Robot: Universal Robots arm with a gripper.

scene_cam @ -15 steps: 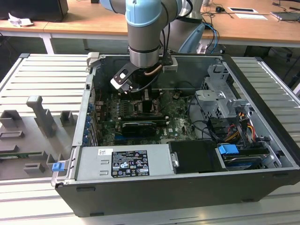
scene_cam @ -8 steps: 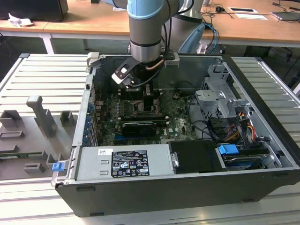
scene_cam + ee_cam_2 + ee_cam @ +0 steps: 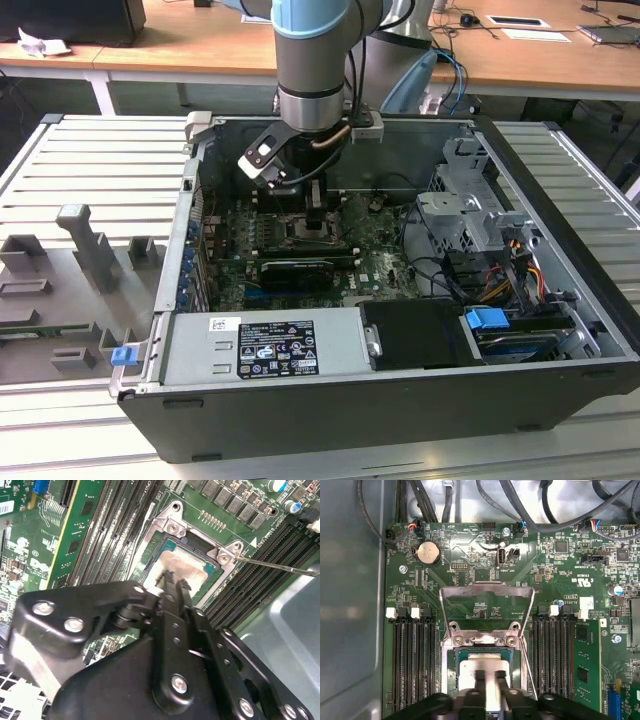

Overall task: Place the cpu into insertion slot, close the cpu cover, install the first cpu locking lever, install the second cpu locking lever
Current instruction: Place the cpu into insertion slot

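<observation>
The hand [image 3: 174,579] has its fingers partly open, gripping nothing, tips over the cpu [image 3: 192,567]. The cpu lies flat in the slot [image 3: 300,236]. The cover [image 3: 487,590] stands swung open beyond it. A thin lever [image 3: 280,568] sticks out beside the slot.

1. The arm [image 3: 312,60], at the upper middle of the exterior view, is a silver-grey round tube with a pale blue joint cover and a dark ring above the wrist.
2. On the wrist sit a black-and-white camera block [image 3: 262,158], a grey bracket [image 3: 364,122], a copper-coloured curved piece [image 3: 328,141] and a thin black cable [image 3: 292,181].
3. The gripper [image 3: 318,225] is matte black; in both wrist views [image 3: 175,577] [image 3: 490,676] its flat linked plates carry round silver screw heads [image 3: 179,683].
</observation>
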